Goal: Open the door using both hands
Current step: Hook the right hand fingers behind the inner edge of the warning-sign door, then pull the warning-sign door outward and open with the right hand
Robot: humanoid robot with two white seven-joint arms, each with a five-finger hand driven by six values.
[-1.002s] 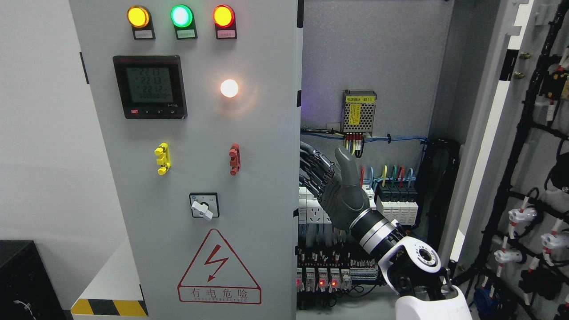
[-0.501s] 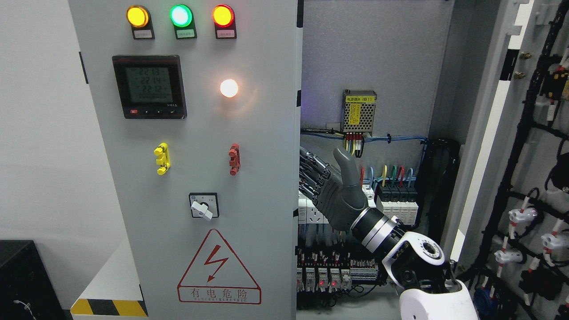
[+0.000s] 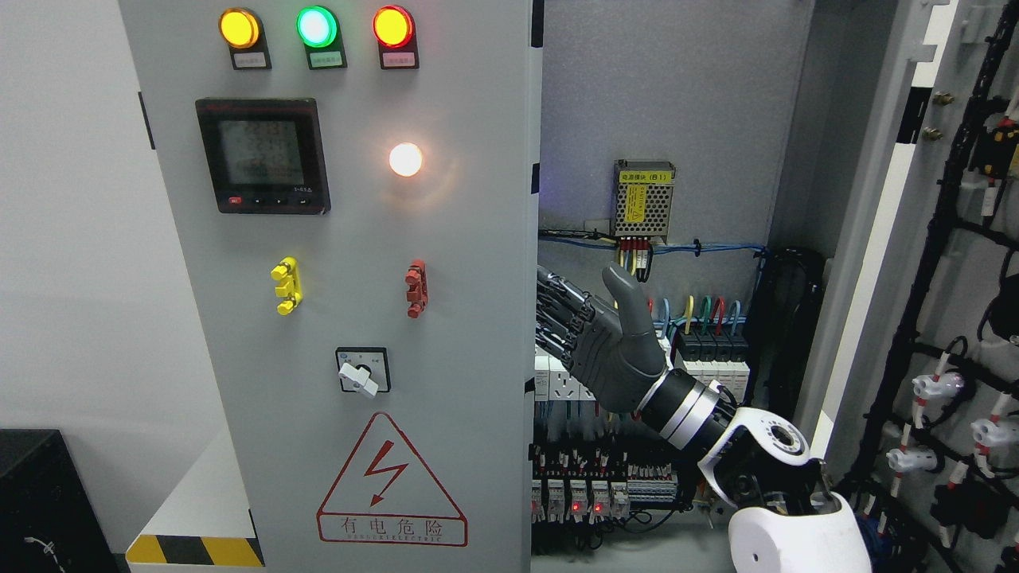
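From my remote station, the tall grey metal cabinet door (image 3: 342, 318) fills the left of the head view, carrying three round amber, green and red indicator lamps (image 3: 316, 27), a black digital meter (image 3: 263, 155) and a red-bordered lightning warning triangle (image 3: 392, 481). Its right edge stands just left of the right hand (image 3: 605, 342), whose dark grey fingers (image 3: 557, 310) reach toward that edge, spread and relaxed, thumb upright, gripping nothing I can see. Behind it, the open cabinet interior shows a row of white circuit breakers (image 3: 708, 370).
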